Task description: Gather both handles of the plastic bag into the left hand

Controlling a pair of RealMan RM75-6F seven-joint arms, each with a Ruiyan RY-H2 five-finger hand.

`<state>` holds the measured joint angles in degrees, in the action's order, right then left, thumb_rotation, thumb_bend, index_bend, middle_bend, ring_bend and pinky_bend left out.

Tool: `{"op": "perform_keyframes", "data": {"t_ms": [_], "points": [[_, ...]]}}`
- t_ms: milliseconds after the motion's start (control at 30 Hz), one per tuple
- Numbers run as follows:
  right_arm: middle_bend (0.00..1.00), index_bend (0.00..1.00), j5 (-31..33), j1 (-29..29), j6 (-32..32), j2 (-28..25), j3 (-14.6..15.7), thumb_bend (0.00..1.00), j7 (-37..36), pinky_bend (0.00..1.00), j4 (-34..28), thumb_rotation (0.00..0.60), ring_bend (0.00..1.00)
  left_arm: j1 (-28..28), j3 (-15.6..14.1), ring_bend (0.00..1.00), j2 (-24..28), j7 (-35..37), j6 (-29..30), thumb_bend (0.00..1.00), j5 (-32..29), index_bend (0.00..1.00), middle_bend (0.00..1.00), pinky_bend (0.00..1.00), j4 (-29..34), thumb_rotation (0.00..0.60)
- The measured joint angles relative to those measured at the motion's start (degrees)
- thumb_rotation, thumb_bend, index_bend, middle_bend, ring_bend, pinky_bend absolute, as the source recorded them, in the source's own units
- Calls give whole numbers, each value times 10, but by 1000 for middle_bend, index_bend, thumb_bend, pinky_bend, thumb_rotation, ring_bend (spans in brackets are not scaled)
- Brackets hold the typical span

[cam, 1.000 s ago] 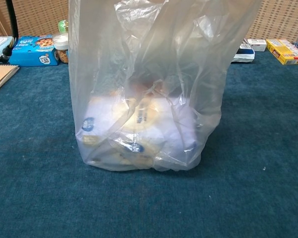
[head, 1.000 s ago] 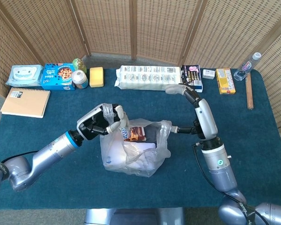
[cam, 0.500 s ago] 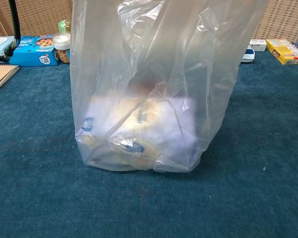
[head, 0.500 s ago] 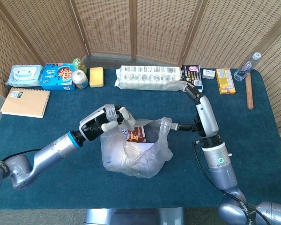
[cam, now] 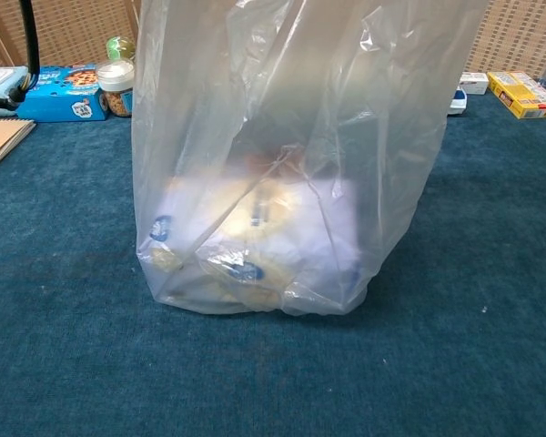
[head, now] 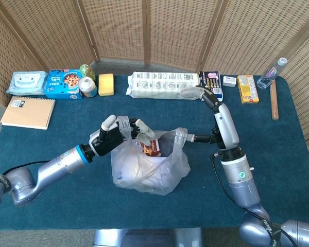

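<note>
A clear plastic bag [head: 149, 167] stands mid-table with a white pack and a brown snack packet inside; it fills the chest view as bag [cam: 282, 155]. My left hand [head: 117, 136] is at the bag's left rim. The left handle [head: 123, 124] is looped over this hand and its fingers reach across the opening. The right handle [head: 181, 135] is hooked on my right hand's thumb at the bag's right edge. My right hand [head: 193, 93] hovers far back over the tissue pack, fingers stretched out, its thumb holding the right handle. Neither hand shows in the chest view.
Along the back edge lie a wipes pack [head: 27, 82], cookie box [head: 63, 83], jar [head: 87, 87], yellow sponge [head: 106, 84], tissue pack [head: 162, 84], yellow box [head: 247, 88] and water bottle [head: 274, 72]. A notebook [head: 28, 111] lies at the left and a wooden stick [head: 273, 105] at the right.
My left hand has stayed at the bag's left rim with the left handle, its fingers spreading. The right hand has drifted slightly back and left.
</note>
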<state>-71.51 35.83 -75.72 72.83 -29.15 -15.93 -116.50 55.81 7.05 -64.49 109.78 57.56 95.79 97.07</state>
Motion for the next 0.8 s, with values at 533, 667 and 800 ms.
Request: {"op": "perform_keyframes", "data": {"t_ms": [533,667,800], "points": [[264,284,12,15,5,4,-7,172,22,77,-4,600,197,28,-24,194,-1,28,18,111,33,286,298,273,-8,0],[264,284,15,20,5,8,-6,172,30,77,-5,600,195,37,-26,184,-8,26,14,111,32,286,291,266,-6,0],[264,284,17,25,6,13,-7,172,38,76,-6,600,194,44,-26,180,-12,25,12,111,25,286,288,263,-5,0]]}}
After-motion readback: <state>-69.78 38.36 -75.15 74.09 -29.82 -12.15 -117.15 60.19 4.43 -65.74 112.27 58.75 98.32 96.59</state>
